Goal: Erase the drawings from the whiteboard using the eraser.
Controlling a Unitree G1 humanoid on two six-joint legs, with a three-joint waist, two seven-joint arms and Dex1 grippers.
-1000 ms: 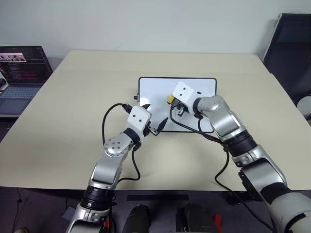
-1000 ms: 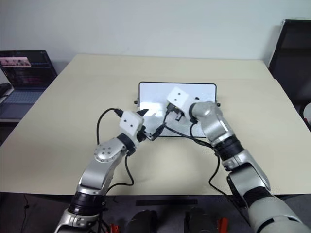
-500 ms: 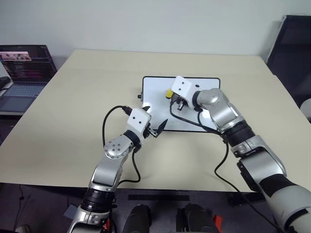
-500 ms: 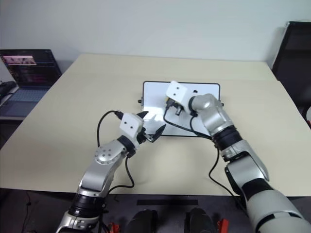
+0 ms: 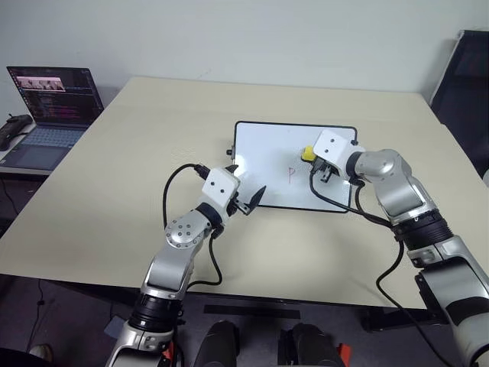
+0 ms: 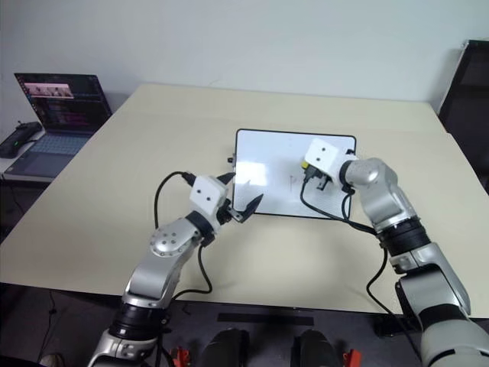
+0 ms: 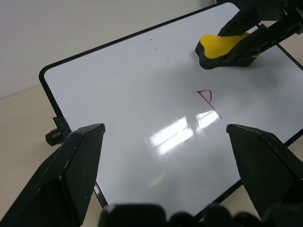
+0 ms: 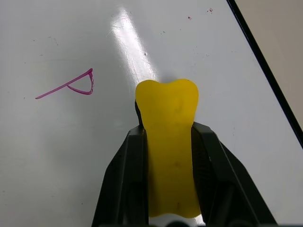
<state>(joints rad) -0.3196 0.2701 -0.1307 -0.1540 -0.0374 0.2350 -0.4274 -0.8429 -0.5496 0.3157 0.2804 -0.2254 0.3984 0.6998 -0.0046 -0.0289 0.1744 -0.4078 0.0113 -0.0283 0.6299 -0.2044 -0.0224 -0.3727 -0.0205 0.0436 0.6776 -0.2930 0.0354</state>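
Observation:
The whiteboard (image 5: 267, 153) lies flat at the middle of the table, white with a thin black frame. One drawing shows on it, a small purplish "P" (image 5: 291, 174), seen closer as the "P" (image 8: 75, 85). My right gripper (image 5: 315, 158) is shut on the yellow eraser (image 8: 168, 123), which rests on the board just right of the letter. The eraser (image 7: 222, 45) has a black base. My left gripper (image 5: 246, 186) hovers open over the board's near left corner, with nothing between its fingers (image 7: 71, 170).
An open laptop (image 5: 53, 99) sits off the table's far left corner. A dark chair (image 5: 467, 73) stands at the far right. The beige table (image 5: 137, 153) spreads wide around the board. Black cables hang from both wrists.
My right gripper has swept the eraser rightwards across the board, uncovering the "P". The left arm has held still. The camera view has shifted.

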